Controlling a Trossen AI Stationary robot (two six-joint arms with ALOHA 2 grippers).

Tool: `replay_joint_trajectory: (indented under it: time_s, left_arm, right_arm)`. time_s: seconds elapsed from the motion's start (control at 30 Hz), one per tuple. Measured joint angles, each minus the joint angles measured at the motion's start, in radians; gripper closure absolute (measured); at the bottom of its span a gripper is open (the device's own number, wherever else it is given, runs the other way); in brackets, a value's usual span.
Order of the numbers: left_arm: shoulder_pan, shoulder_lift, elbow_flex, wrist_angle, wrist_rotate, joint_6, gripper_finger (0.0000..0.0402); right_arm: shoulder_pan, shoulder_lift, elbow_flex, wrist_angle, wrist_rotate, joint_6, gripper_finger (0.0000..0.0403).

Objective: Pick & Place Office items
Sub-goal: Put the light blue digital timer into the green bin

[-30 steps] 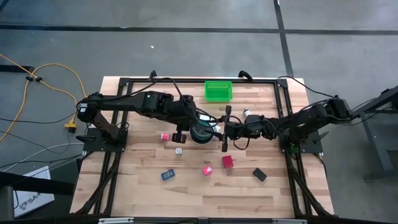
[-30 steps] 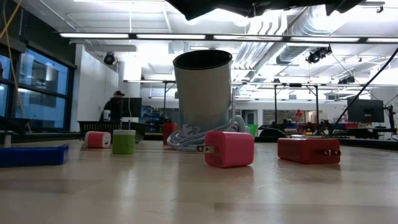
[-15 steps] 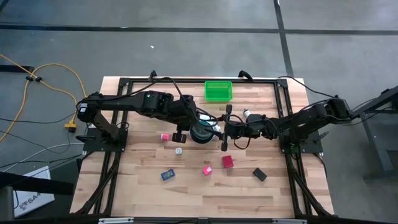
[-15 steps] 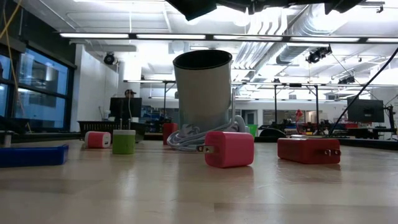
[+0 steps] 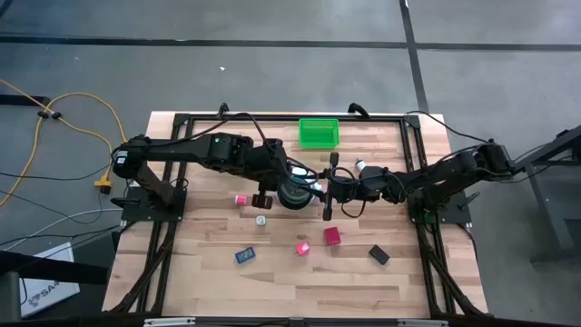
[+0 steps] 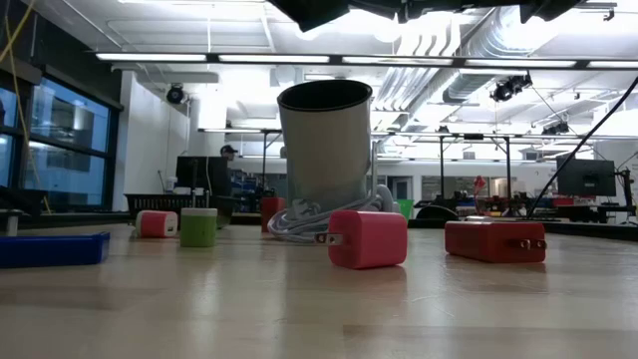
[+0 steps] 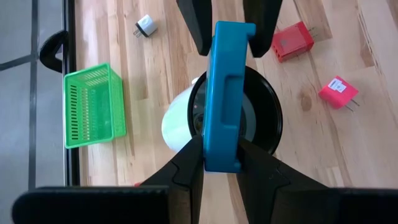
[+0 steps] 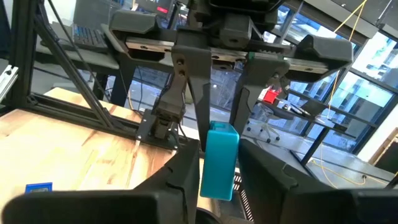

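Gripping a bright blue flat plastic rectangle (image 7: 227,93) at one end with the left end effector (image 7: 221,155), fingers closed all the way onto it. Holding it over the open mouth of the grey cylindrical cup (image 7: 177,127) near the middle of the wooden bench (image 5: 209,272), presumably so that it falls straight inside once let go. Not yet dipping below the rim.

Meeting the same piece from the right with the right end effector (image 8: 217,168), fingers not yet closed on its other end. Pinched by the left one only so far, then: probably a handover or a joint steadying above the cup.

Lying loose nearer the front edge, left to right, apparently waiting their turn: small pink block (image 5: 240,199), dark blue flat piece (image 5: 244,256), second pink block (image 5: 301,248), red block (image 5: 332,236), black flat piece (image 5: 379,255). Standing behind the cup, well apart: green mesh bin (image 5: 319,133).
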Motion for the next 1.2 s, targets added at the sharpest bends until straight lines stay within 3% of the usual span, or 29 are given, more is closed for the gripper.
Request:
replay_joint_trajectory:
  time_s: [0.3, 1.0, 1.2]
  left_arm:
    - [0.000, 0.000, 0.000, 0.005, -0.002, 0.002, 0.0328]
    - [0.000, 0.000, 0.000, 0.008, -0.002, -0.001, 0.0328]
    - [0.000, 0.000, 0.000, 0.007, -0.002, -0.005, 0.0328]
  right_arm:
    - [-0.001, 0.000, 0.000, -0.002, 0.002, 0.000, 0.0328]
    - [0.000, 0.000, 0.000, -0.005, 0.000, 0.000, 0.0330]
    - [0.000, -0.001, 0.000, -0.005, -0.006, 0.000, 0.0350]
